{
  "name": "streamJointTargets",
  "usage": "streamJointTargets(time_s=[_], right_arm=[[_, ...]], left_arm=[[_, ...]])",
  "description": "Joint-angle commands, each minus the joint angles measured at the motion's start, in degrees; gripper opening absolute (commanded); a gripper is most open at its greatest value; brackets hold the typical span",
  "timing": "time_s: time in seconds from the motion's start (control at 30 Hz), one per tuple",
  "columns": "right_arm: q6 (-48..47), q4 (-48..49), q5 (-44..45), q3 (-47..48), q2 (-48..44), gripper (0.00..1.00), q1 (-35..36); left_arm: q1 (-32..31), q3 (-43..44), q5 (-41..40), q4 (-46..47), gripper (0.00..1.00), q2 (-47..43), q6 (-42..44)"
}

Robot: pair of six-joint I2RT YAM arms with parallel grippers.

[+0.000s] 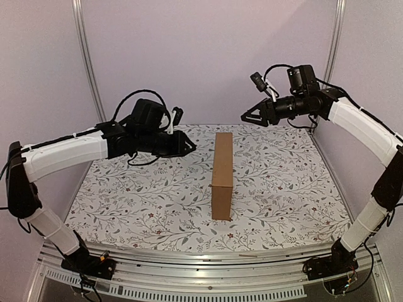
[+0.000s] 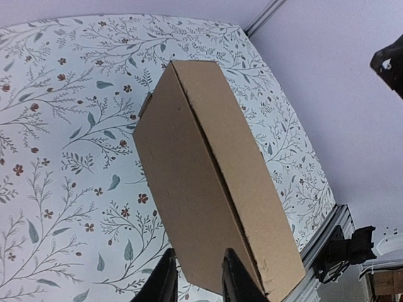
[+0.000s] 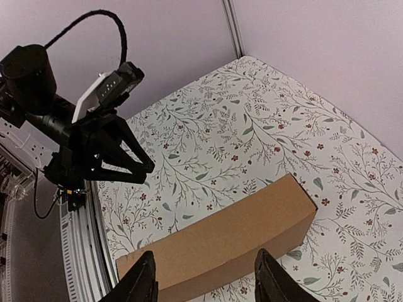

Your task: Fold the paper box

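The paper box (image 1: 221, 176) is a closed, long brown cardboard block that stands on the floral table, running from near to far at the middle. In the left wrist view the paper box (image 2: 208, 176) shows a seam along its top edge. My left gripper (image 1: 191, 146) hovers left of its far half, apart from it, its fingers (image 2: 234, 280) narrowly open and empty. My right gripper (image 1: 244, 116) hangs high beyond the far right end, half open, nothing held. From the right wrist the paper box (image 3: 233, 245) lies below the fingers (image 3: 143, 283), which are well clear of it.
The floral table cloth (image 1: 126, 201) spreads around the box. Metal frame posts (image 1: 88, 63) stand at the back corners, with purple walls behind. An aluminium rail (image 1: 208, 277) runs along the near edge by the arm bases.
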Motion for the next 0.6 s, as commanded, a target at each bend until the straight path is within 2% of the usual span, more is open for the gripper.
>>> streamJointTargets(time_s=[0.0,0.03,0.1,0.17,0.27,0.4,0.57], right_arm=[[-6.45,-9.35,3.83,-6.39,2.33,0.53,-0.03],[-7.24,-10.04,4.48,-7.55,2.02,0.53,-0.09],[-8.51,-10.23,5.32,-10.19,0.48,0.55,-0.26],[-9.29,-10.22,5.84,-12.36,-1.04,0.56,-0.29],[-9.61,-10.48,8.74,-14.87,-2.89,0.57,-0.38],[-10.64,-10.87,8.83,-18.11,-5.64,0.57,-1.75],[-10.28,-12.92,6.67,-21.18,-8.9,0.57,-8.41]], left_arm=[[-3.8,8.49,-5.29,-5.88,0.31,5.33,1.83],[-4.55,10.95,-5.62,-8.27,0.36,7.22,2.09],[-5.64,15.94,-8.99,-13.05,0.52,10.99,1.92],[-6.42,18.98,-9.3,-15.04,0.53,14.08,1.33],[-7.62,22.87,-7.64,-16.14,0.7,18.35,0.46],[-9.75,31.04,-8.43,-21.91,0.77,25.18,0.39],[-14.28,46.34,-11.9,-32.02,0.77,35.65,2.68]])
